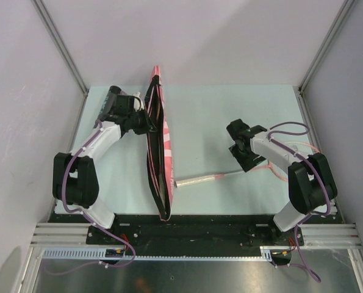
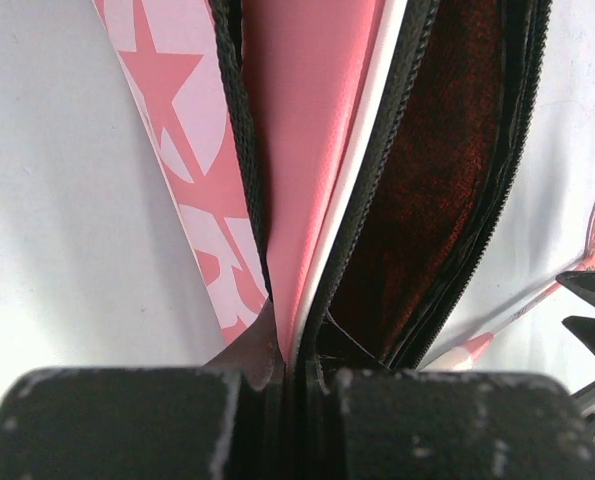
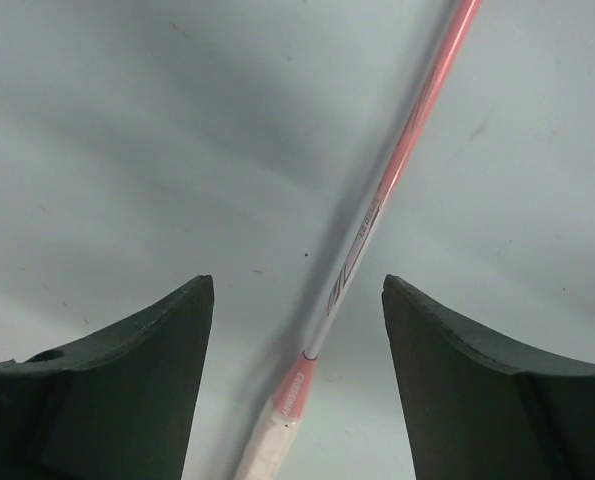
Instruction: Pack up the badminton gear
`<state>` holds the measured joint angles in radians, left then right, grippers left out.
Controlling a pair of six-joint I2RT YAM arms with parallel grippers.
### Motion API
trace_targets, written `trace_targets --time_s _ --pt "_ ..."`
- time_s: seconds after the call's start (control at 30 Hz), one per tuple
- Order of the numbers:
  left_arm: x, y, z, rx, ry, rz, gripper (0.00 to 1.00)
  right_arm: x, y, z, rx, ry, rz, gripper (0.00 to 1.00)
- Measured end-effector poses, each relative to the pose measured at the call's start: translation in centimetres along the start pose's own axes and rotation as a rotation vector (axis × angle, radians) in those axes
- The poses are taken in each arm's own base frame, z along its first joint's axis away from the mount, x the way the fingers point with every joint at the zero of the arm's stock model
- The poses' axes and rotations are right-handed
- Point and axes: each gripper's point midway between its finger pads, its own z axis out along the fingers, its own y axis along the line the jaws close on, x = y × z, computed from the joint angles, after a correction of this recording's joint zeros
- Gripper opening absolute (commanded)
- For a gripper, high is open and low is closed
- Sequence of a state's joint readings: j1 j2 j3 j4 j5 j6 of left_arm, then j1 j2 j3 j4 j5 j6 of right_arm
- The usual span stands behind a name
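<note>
Your right pincer (image 3: 297, 300) hangs with jaws apart, straddling the racket (image 3: 382, 195); its thin shaft runs between them from 7 to 1 o'clock. Seen from above, the racket lies flat on the surface (image 1: 218, 116), handle toward 9 o'clock, near the racket bag (image 1: 160, 152). Your left pincer (image 2: 289, 378) is clamped on the bag's rim, mouth gaping.

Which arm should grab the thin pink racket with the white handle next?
The right arm: the right gripper is open directly above the thin pink white-handled racket. The left gripper is shut on the long pink bag's edge.
</note>
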<state>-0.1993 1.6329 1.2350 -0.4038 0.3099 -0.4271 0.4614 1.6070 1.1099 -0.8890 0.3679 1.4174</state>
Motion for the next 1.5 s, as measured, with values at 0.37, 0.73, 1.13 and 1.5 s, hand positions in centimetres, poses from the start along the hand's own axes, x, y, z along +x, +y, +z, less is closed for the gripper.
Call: trace_targets --time_s 0.37,0.73,1.13,1.5 --pt "0.4 -0.3 -0.3 0.017 0.009 -0.002 0.00 0.2 -2.9 2.3 0.101 -0.001 0.136 0.65" --pt "0.5 -0.5 -0.4 0.029 0.017 -0.003 0.00 -0.6 -5.0 4.9 0.185 0.000 0.206 0.32" --pt "0.7 -0.4 -0.6 0.025 0.020 -0.004 0.00 -1.1 -2.7 5.1 0.024 -0.022 0.109 0.00" --pt "0.1 0.8 -1.1 -0.018 -0.003 -0.020 0.00 -4.8 3.5 -2.7 -0.575 -0.135 -0.341 0.00"
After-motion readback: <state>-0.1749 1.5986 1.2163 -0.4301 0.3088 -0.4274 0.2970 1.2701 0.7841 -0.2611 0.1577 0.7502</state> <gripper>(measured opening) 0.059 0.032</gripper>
